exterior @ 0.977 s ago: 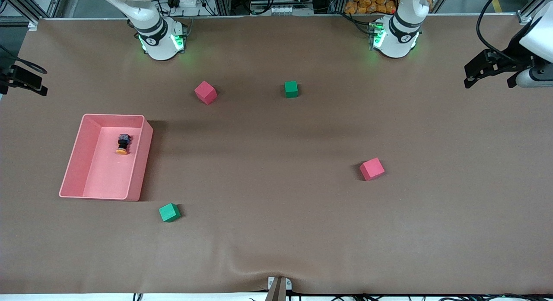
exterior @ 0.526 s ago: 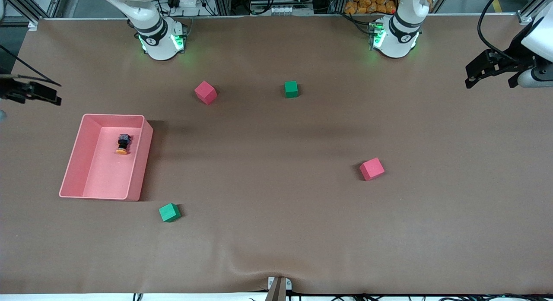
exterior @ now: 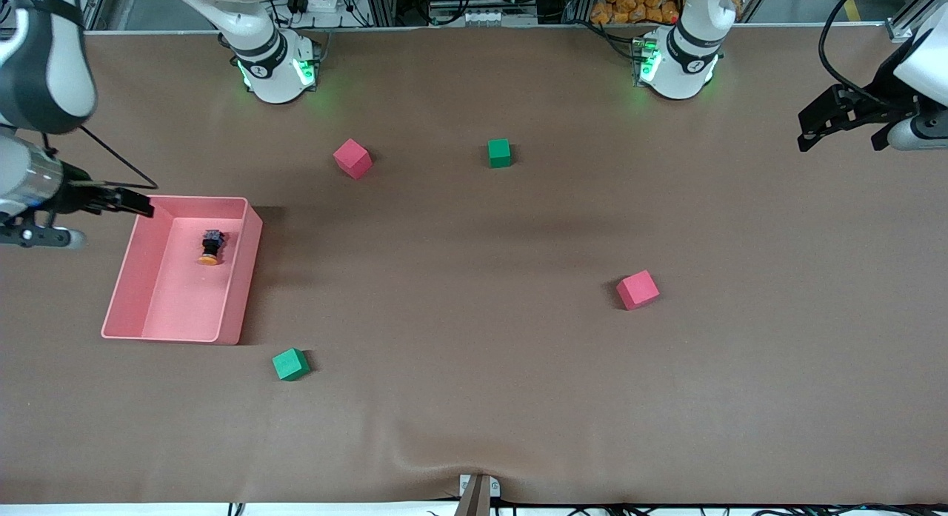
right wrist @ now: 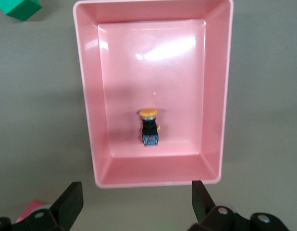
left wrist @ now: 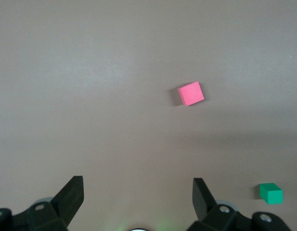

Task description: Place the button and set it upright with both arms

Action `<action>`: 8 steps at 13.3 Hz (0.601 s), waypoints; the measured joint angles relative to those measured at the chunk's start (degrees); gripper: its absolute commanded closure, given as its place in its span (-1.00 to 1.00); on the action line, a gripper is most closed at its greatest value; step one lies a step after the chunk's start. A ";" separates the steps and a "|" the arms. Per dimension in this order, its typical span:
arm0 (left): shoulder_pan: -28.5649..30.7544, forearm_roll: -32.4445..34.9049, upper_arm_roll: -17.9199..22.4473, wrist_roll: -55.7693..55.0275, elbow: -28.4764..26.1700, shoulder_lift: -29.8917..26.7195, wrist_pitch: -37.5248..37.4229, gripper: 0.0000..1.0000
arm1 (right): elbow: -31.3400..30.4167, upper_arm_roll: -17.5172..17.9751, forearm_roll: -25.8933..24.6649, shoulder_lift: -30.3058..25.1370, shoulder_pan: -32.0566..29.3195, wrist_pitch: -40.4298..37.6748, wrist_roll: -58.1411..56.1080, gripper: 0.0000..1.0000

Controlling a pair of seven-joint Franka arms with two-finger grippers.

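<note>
The button (exterior: 211, 247) lies on its side inside a pink bin (exterior: 244, 279), its orange cap toward the front camera and its black body pointing away. In the right wrist view the button (right wrist: 149, 126) sits on the bin's (right wrist: 83, 96) floor, close to one short wall. My right gripper (exterior: 137, 203) hovers open and holds nothing, at the bin's corner nearest the right arm's end of the table; the right gripper (right wrist: 137, 199) stands just outside the bin's short wall. My left gripper (exterior: 807, 131) waits open above the left arm's end of the table; the left gripper (left wrist: 138, 192) has only bare table beneath it.
A red cube (exterior: 352, 158) and a green cube (exterior: 499, 152) lie near the arms' bases. Another red cube (exterior: 638, 289) sits mid-table toward the left arm's end. A green cube (exterior: 290, 364) lies just off the bin's near corner. The table mat wrinkles at the front edge (exterior: 444, 464).
My right arm has swung in from the table's end, bringing its gripper up to the bin's corner. The left arm has scarcely moved. The button and cubes are unmoved.
</note>
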 measured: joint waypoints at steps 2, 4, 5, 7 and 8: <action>0.01 0.00 0.01 0.00 0.00 0.00 -0.20 -1.00 | -4.49 -0.03 0.00 0.24 -0.31 7.01 0.00 -1.00; 0.01 0.00 0.01 0.00 0.00 0.00 -0.27 -1.00 | -8.26 -0.06 0.00 0.82 -0.62 13.05 -0.02 -1.00; 0.00 0.00 0.01 0.00 -0.02 0.00 -0.30 -1.00 | -9.93 -0.06 0.00 1.07 -0.66 15.26 -0.02 -1.00; 0.00 0.00 0.00 0.00 -0.05 0.00 -0.36 -1.00 | -11.78 -0.06 0.00 1.41 -0.68 17.44 -0.02 -1.00; 0.00 0.00 0.00 0.00 -0.07 0.00 -0.37 -1.00 | -12.13 -0.06 0.00 1.73 -0.71 18.37 -0.02 -1.00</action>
